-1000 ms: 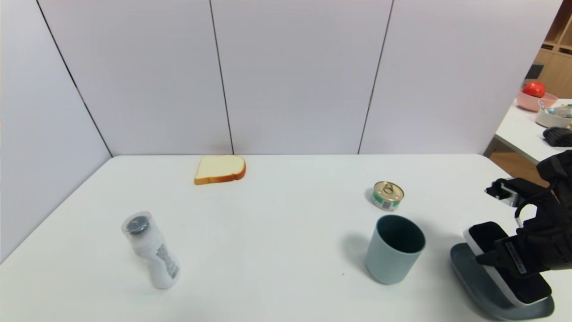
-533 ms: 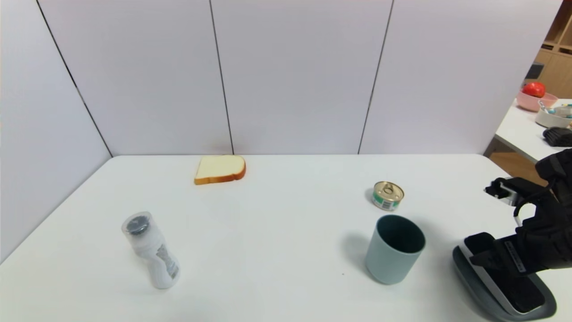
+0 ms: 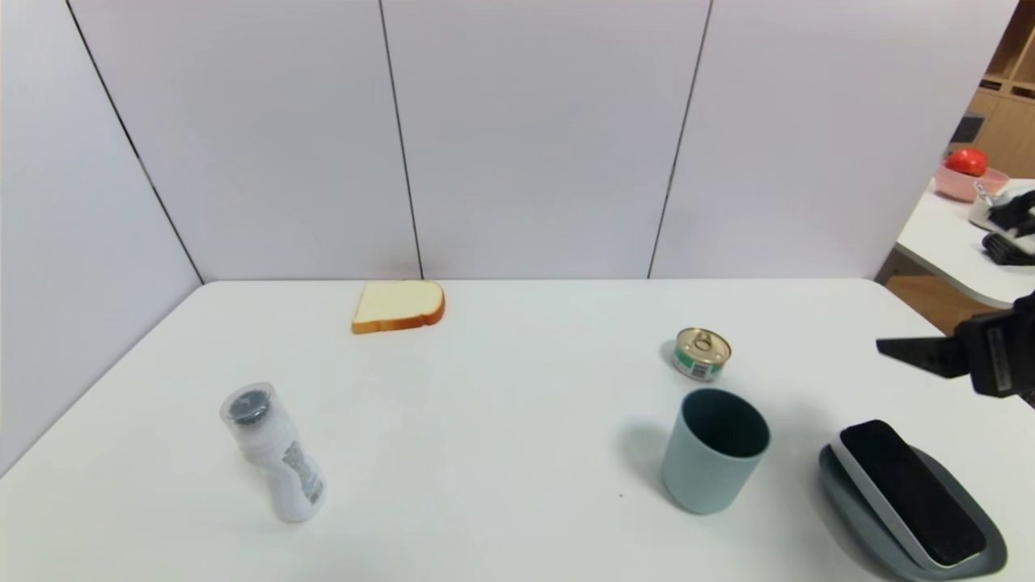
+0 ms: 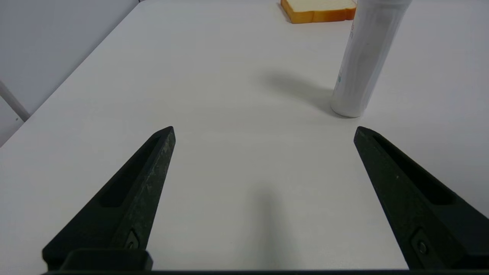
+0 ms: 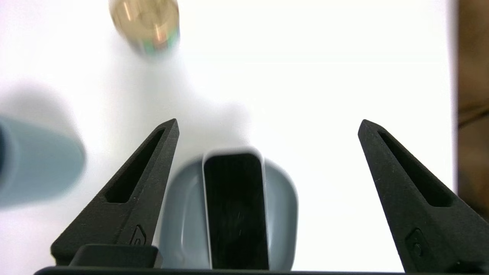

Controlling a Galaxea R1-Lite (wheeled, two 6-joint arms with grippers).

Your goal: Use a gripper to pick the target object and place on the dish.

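Note:
The target object (image 3: 910, 491), a flat oblong block with a black top and white base, lies lengthwise on the grey-blue dish (image 3: 865, 525) at the table's near right corner. Nothing touches it. My right gripper (image 5: 268, 121) hangs open above and behind the dish, clear of the block. In the head view one of its fingers (image 3: 918, 354) sticks out from the right edge. From the right wrist view the block (image 5: 235, 206) and dish (image 5: 280, 214) show below, between the spread fingers. My left gripper (image 4: 263, 128) is open and empty over bare table at the near left.
A grey-blue cup (image 3: 715, 449) stands just left of the dish, with a small tin can (image 3: 702, 353) behind it. A white bottle (image 3: 275, 453) stands at the near left and a bread slice (image 3: 398, 305) lies at the back. The table's right edge runs close by the dish.
My right gripper opened and let go of the block, then rose up and back from the dish. The block settled flat on the dish.

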